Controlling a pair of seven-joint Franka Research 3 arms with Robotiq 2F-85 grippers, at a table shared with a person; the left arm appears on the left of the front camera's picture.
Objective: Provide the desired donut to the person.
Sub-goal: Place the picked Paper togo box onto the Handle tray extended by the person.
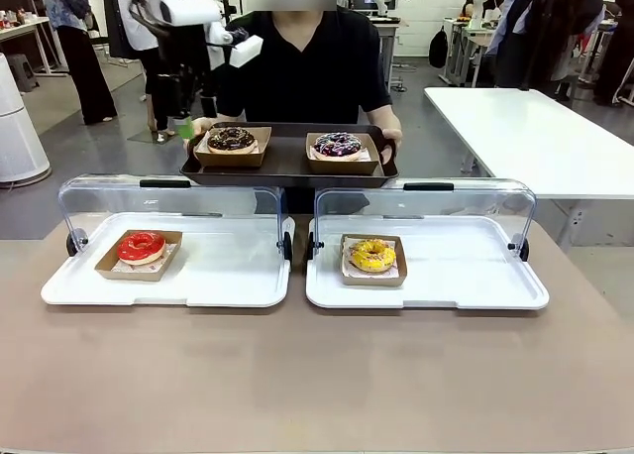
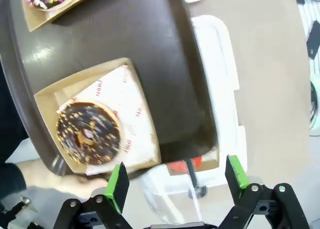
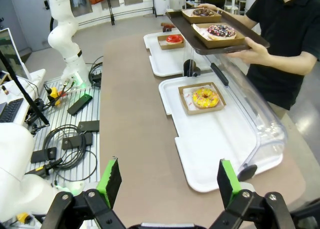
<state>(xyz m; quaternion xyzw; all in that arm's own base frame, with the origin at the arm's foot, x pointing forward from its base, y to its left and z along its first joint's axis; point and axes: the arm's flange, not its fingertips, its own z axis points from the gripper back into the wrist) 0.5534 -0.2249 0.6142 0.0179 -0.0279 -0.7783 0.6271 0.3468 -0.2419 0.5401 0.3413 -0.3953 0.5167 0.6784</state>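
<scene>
Off the left end of the dark brown tray [image 2: 165, 64] the person [image 1: 297, 62] holds, the left pincer [image 2: 176, 179] hangs released beside the chocolate-glazed donut in its cardboard box [image 2: 89, 133], and should keep moving away, clear.

Smooth grey concrete floor [image 1: 89, 137] beyond my beige-topped worktable [image 1: 317, 375], a long white rectangular table [image 1: 535, 137] to my right, a white cylindrical unit [image 1: 18, 127] at far left, further white desks [image 1: 466, 28] along the back, even bright overhead light.
</scene>
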